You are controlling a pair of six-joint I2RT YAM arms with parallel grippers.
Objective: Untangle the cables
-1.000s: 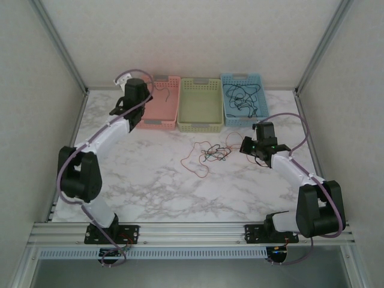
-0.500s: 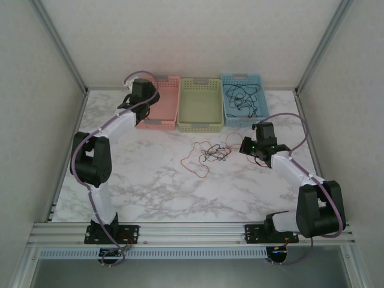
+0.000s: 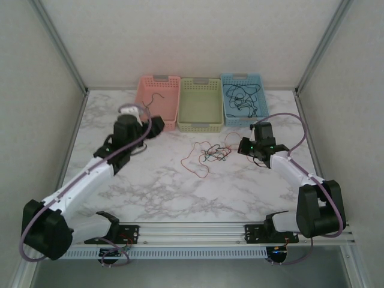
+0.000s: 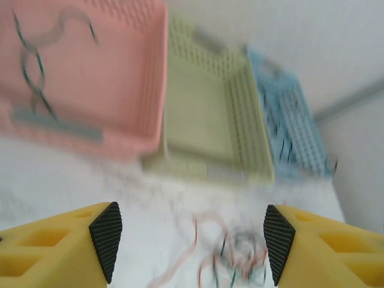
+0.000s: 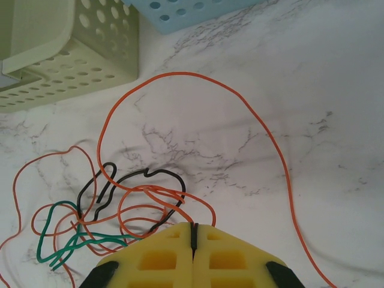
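Two grippers are set on either side of the cables [image 3: 210, 155], which lie as a loose knot on the marble table [image 3: 168, 186], just in front of the green basket [image 3: 200, 107] and between the arms. The right gripper [image 5: 193, 227] is seen closed tight at the right edge of the knot, and an orange strand [image 5: 180, 78] is led straight into the seam between its jaws, so that strand is judged to be pinched there, though the contact itself is hidden under the fingertips. The left gripper [image 4: 192, 240] is held well apart from the knot, near the front corner of the pink basket [image 3: 157, 102], its jaws spread wide with nothing between the pads [image 4: 107, 240]. Two thin wires are seen lying in the pink basket, and a heap of black wires [image 3: 240, 96] in the blue basket [image 3: 259, 99]. The step in hand is therefore judged to be the return for another strand, with part of the sorting done and orange, black and green wires left crossed on the table. Next, the left gripper would need to be brought down over the left side of the knot, one free loop chosen and closed upon, and that loop drawn away while the far end is anchored by the right. Care is called for so that only one wire is taken.
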